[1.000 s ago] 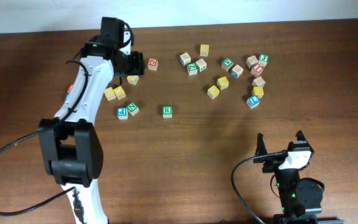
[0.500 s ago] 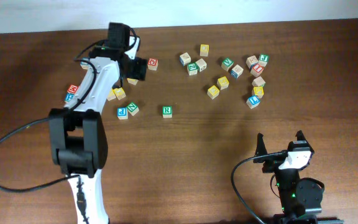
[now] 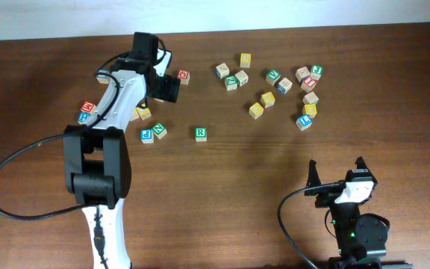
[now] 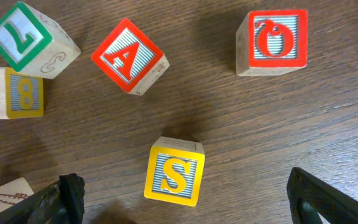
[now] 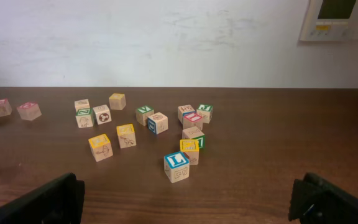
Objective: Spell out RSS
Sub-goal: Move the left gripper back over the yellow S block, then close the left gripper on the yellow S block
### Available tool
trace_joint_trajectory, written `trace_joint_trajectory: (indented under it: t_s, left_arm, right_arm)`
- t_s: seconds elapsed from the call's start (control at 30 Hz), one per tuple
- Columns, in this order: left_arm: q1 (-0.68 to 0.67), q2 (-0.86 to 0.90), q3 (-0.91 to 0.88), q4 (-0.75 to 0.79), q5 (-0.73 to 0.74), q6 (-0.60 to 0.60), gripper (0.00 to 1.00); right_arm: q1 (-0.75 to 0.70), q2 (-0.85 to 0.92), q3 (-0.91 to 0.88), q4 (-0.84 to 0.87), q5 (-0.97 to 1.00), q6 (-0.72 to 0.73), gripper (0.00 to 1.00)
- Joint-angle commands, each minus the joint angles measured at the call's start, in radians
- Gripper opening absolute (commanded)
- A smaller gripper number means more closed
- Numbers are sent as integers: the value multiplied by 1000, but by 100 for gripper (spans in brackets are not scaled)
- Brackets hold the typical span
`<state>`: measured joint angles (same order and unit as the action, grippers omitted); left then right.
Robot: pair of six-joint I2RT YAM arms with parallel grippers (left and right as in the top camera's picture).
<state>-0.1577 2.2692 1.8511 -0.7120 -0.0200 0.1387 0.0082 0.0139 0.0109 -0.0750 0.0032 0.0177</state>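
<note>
A yellow-bordered S cube (image 4: pixel 174 171) lies flat on the table between the spread fingers of my left gripper (image 4: pixel 184 202), touched by neither finger. From overhead the left gripper (image 3: pixel 164 87) hangs open over that spot and hides the cube. The pale cube with the green R (image 3: pixel 201 133) sits alone near the table's middle. Yellow cubes (image 3: pixel 256 110) lie in the right-hand group, but their letters are too small to read. My right gripper (image 3: pixel 337 172) stands open and empty near the front edge, far from all cubes (image 5: pixel 188 199).
Around the S lie a red A cube (image 4: pixel 129 56), a red Q cube (image 4: pixel 272 42), a green-bordered cube (image 4: pixel 30 37) and a yellow 8 cube (image 4: pixel 18 93). More cubes sit at left (image 3: pixel 153 132). A blue L cube (image 5: pixel 176 165) fronts the right cluster.
My left gripper has opened wider and shifted lower and slightly toward the front, now covering the yellow cube in the overhead view. The right arm has not moved.
</note>
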Motion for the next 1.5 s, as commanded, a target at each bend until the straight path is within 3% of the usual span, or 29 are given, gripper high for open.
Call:
trace_joint_trajectory:
  t_s: [0.0, 0.5, 0.67, 0.8, 1.1, 1.23, 1.47]
  left_arm:
    - [6, 10, -2, 8, -10, 13, 95]
    - [24, 9, -2, 11, -10, 13, 93]
    - [24, 9, -2, 9, 60, 13, 92]
    - [24, 9, -2, 9, 69, 13, 84]
    - [24, 10, -2, 6, 56, 14, 84]
    - [24, 24, -2, 5, 46, 14, 76]
    - [24, 84, -2, 33, 45, 14, 76]
  right_arm:
    - [3, -8, -5, -7, 9, -6, 98]
    - [3, -8, -5, -7, 9, -6, 98]
    - [3, -8, -5, -7, 9, -6, 98]
    - [3, -8, -5, -7, 9, -6, 98]
    - [3, -8, -5, -7, 9, -6, 98]
    - [3, -8, -5, -7, 9, -6, 98]
    - [3, -8, -5, -7, 9, -6, 98]
